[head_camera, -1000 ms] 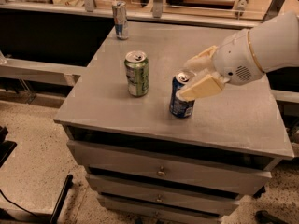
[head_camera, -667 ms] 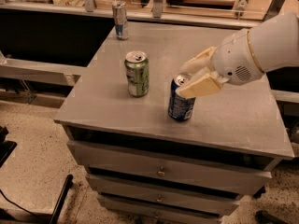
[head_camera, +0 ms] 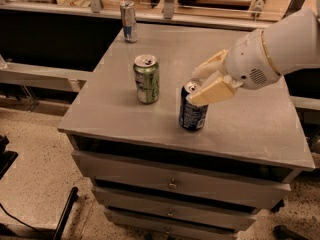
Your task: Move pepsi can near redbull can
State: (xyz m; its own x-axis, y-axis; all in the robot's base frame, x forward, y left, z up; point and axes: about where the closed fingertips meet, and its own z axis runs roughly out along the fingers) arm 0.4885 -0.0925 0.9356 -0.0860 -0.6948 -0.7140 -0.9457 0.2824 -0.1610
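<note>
1. The gripper (head_camera: 194, 88) reaches in from the right at the top of the pepsi can (head_camera: 193, 115). Its fingers (head_camera: 212, 90) stand about a can's width apart, one on the near side of the rim and one on the far side. We judge them closed on the can.
2. The pepsi can stands toward the near edge of the table (head_camera: 250, 129), right of middle, upright or a hair tilted.
3. The redbull can (head_camera: 129, 21) lies far and to the left of the gripper, at the table's back edge — well apart.
4. The green can (head_camera: 146, 79) stands just left of that straight line, so we would carry past its right side.
5. Pepsi can: dark blue, white lettering, silver top.
</note>
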